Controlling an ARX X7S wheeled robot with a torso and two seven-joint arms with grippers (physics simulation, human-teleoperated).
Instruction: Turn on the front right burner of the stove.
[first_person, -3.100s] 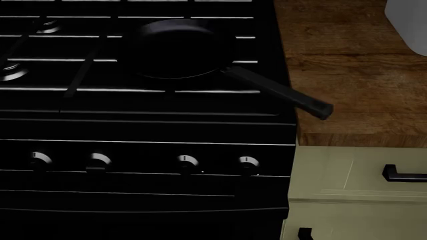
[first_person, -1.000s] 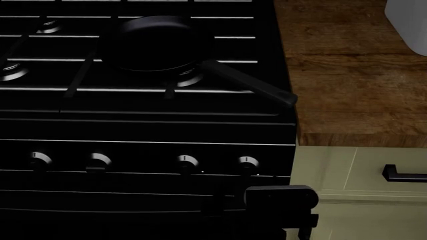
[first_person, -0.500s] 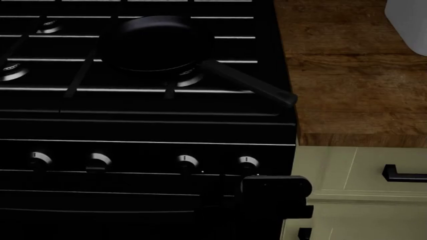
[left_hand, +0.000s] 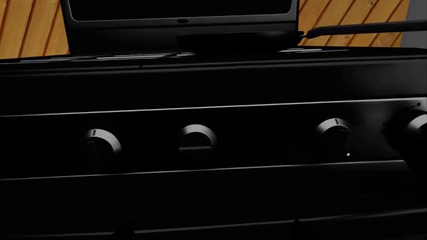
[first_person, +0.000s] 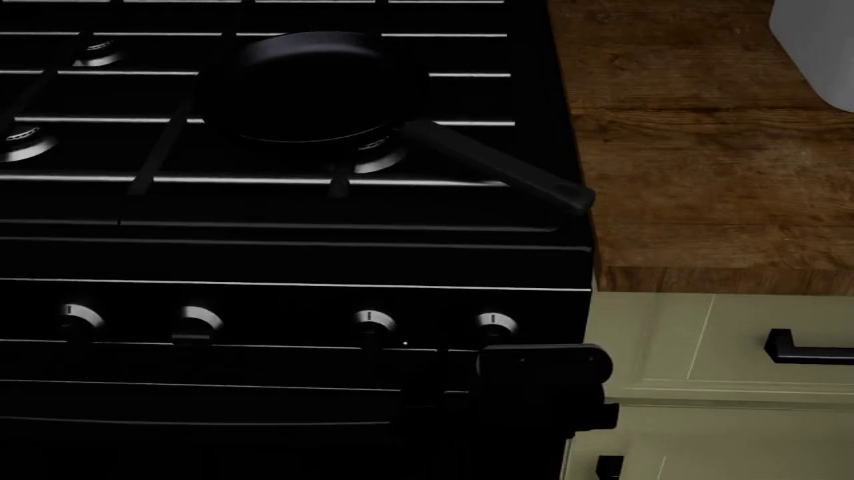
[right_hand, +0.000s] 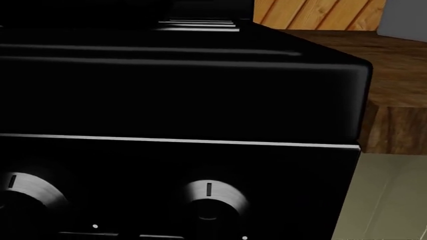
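Note:
The black stove (first_person: 294, 250) fills the left of the head view. The front right burner (first_person: 379, 156) peeks out from under the near rim of the black frying pan (first_person: 314, 85). Four silver-marked knobs line the front panel; the rightmost knob (first_person: 495, 323) also shows in the right wrist view (right_hand: 213, 197). My right arm's wrist block (first_person: 545, 365) sits just below and in front of that knob. My right gripper (right_hand: 211, 226) faces it, its dark fingertips spread apart. My left gripper (left_hand: 211, 225) faces the panel farther back, fingertips wide apart and empty.
The pan's handle (first_person: 507, 170) sticks out toward the stove's right edge. A wooden counter (first_person: 707, 150) lies to the right, above a pale green cabinet (first_person: 694, 360) with a black handle (first_person: 807, 350). A white object (first_person: 817, 50) stands at the counter's back right.
The pan has slid left, uncovering the front right burner. My right arm came into view from below and has risen toward the rightmost knob.

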